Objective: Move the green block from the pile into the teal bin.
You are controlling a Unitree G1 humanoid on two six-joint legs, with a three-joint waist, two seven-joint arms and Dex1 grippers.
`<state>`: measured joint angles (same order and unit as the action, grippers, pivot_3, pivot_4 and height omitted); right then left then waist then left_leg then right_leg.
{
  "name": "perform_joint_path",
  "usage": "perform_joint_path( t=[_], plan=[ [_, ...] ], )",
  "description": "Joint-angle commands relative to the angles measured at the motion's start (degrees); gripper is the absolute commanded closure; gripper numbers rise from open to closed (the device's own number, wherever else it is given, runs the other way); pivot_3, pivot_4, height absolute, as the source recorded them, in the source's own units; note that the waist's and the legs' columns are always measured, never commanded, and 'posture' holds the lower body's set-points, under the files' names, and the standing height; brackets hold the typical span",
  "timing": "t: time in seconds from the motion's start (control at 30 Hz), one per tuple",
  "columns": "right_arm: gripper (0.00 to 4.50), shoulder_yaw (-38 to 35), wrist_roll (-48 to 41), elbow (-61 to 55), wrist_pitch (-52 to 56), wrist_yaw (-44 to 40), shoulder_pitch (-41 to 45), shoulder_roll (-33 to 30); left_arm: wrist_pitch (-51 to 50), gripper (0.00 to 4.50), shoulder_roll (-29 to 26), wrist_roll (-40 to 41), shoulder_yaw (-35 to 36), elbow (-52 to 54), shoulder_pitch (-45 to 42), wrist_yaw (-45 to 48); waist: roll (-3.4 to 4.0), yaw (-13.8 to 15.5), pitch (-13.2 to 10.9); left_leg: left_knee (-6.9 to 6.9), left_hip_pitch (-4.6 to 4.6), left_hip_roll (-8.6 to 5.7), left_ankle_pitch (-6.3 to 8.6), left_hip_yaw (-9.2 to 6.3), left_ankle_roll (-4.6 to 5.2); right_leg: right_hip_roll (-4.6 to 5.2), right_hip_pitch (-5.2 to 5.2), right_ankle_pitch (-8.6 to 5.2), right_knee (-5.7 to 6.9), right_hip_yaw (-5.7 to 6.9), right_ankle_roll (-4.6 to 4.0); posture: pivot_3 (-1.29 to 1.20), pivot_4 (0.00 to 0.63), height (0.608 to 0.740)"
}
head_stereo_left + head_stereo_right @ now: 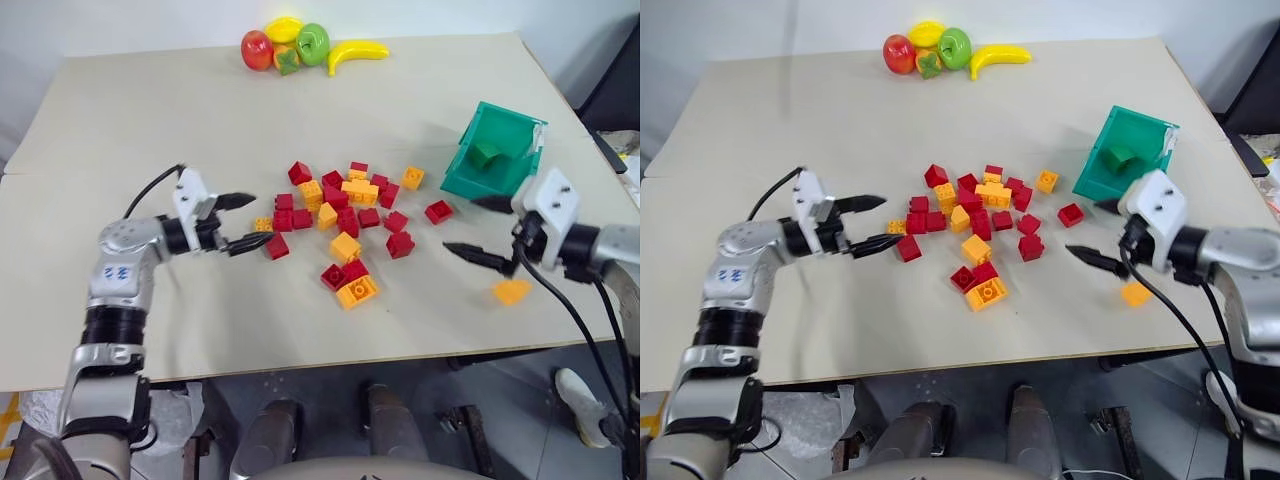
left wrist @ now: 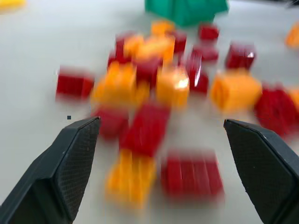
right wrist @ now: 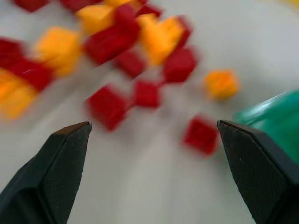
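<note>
The green block point(image 1: 487, 153) lies inside the teal bin point(image 1: 462, 178), right of centre, so the placing looks done. Both the left gripper point(image 1: 238, 221) and right gripper point(image 1: 478, 230) gape wide, empty, flanking the pile point(image 1: 345, 220); only withdrawal seems left.

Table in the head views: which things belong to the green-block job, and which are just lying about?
Job:
- green block, already inside the bin
- teal bin
- pile of red and orange bricks
- left gripper and right gripper, both open and empty

Lying about:
- toy fruit at the far edge
- stray orange brick
</note>
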<state>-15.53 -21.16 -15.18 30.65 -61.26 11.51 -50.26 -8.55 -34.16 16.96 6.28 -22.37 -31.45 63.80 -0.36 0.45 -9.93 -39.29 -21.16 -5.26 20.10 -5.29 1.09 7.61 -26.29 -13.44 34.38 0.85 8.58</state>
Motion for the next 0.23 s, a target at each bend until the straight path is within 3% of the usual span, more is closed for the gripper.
perform_joint_path(
  t=[0.03, 0.23],
  plan=[
    [0.02, -3.9, -2.0, -0.4, -6.4, -4.4, -4.7, -1.3, 2.0, 0.0, -2.4, 2.8, 3.1, 1.5, 1.5, 2.4, 0.0, 0.2, 0.0, 0.0, 0.02, 0.0, -0.01, 0.01, 0.01, 0.0, 0.01, 0.02, 0.01, -0.01, -0.02, 0.0, 0.15, 0.74],
    [0.02, -3.2, -0.9, 5.3, -12.9, -4.4, -6.3, -0.5, 6.9, 0.0, -4.0, 2.7, 5.2, -3.2, 2.2, 3.4, 0.0, 0.6, 0.0, -0.03, 0.3, 0.04, -0.09, 0.1, 0.02, -0.03, 0.28, 0.15, -0.26, -0.04, -0.09, 0.0, 0.15, 0.74]
  ],
)
